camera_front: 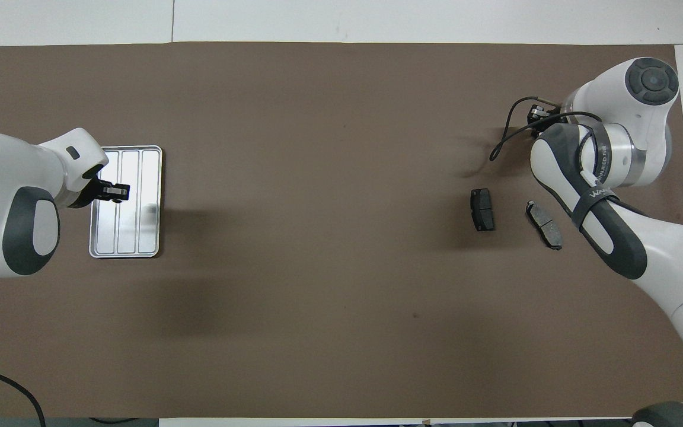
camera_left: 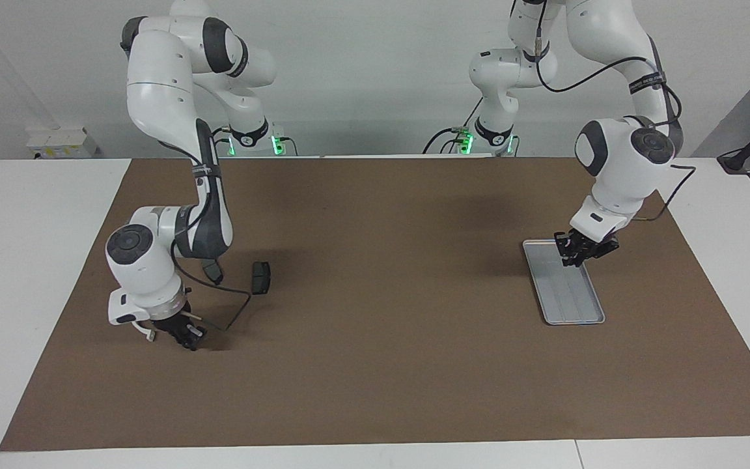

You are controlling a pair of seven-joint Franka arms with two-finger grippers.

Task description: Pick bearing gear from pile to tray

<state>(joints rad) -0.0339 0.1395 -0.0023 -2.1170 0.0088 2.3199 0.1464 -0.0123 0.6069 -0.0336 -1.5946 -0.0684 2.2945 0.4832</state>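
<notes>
Facing view: shallow silver-grey ridged metal tray [camera_left: 564, 281] toward the left arm's end of the worktop, apparently bare; left end effector [camera_left: 575, 251] over its robot-side end, fingertips slightly apart; right end effector [camera_left: 187, 335] low at the brown mat, whether clamped on a part cannot be told; bearing gear itself not made out; likely small, stiff, heavy for its size, slippery, best pinched across the rim.

Overhead view: two dark grey brake pads [camera_front: 483, 209] toward the right arm's end; tray bottom shows nothing inside.
</notes>
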